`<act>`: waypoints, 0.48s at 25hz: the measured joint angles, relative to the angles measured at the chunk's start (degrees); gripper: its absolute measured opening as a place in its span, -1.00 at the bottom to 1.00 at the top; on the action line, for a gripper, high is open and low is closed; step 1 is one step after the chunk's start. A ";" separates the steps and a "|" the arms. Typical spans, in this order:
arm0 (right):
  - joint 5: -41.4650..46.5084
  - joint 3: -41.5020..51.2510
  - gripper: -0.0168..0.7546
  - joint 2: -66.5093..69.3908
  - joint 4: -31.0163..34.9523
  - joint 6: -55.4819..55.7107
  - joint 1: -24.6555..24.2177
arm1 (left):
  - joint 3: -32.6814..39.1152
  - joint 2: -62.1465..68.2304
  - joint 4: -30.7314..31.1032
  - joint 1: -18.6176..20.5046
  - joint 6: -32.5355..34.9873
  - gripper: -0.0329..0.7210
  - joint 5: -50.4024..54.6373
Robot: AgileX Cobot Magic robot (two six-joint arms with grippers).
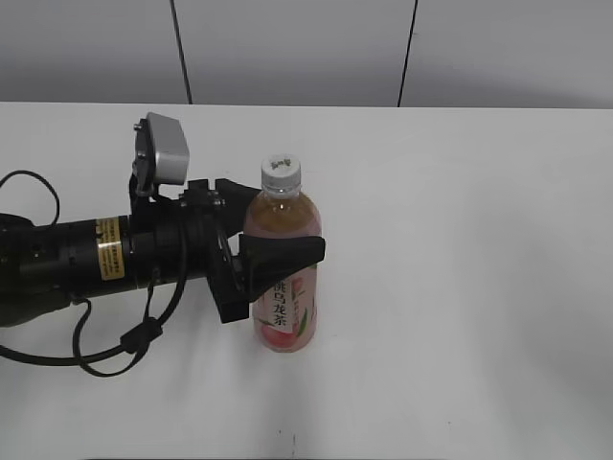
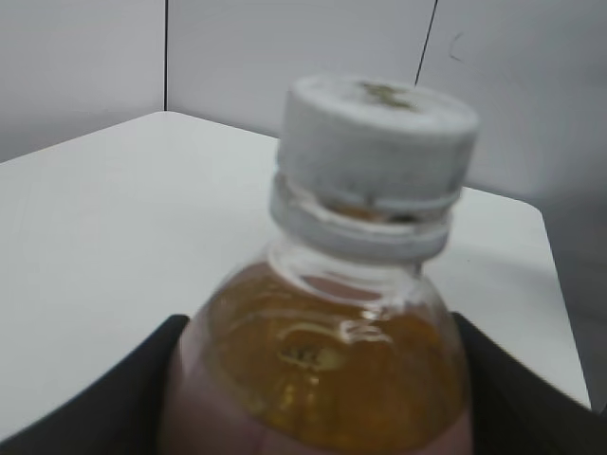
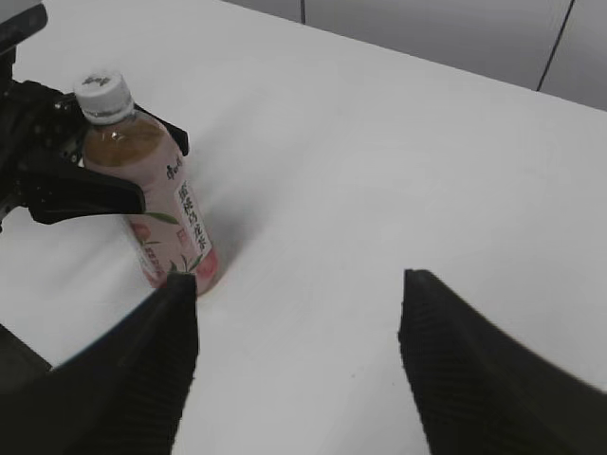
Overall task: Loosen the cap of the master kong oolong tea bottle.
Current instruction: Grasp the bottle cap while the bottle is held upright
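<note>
The master kong oolong tea bottle (image 1: 285,278) stands upright on the white table, amber tea inside, pink peach label below. Its white cap (image 1: 282,172) sits on the neck. My left gripper (image 1: 273,230) is shut on the bottle's upper body, one finger on each side. In the left wrist view the cap (image 2: 379,137) and the bottle's shoulder (image 2: 322,370) fill the frame between the two dark fingers. My right gripper (image 3: 299,318) is open and empty, to the right of the bottle (image 3: 161,213) and apart from it; it is out of the exterior view.
The white table (image 1: 460,240) stretches to the right and front of the bottle. The left arm's black body and cables (image 1: 86,278) lie across the table's left side. A grey panelled wall (image 1: 306,48) stands behind.
</note>
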 joint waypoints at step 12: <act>9.05 -20.77 0.21 21.70 0.33 -2.91 0.14 | 0.00 0.00 0.00 0.00 0.00 0.32 -0.05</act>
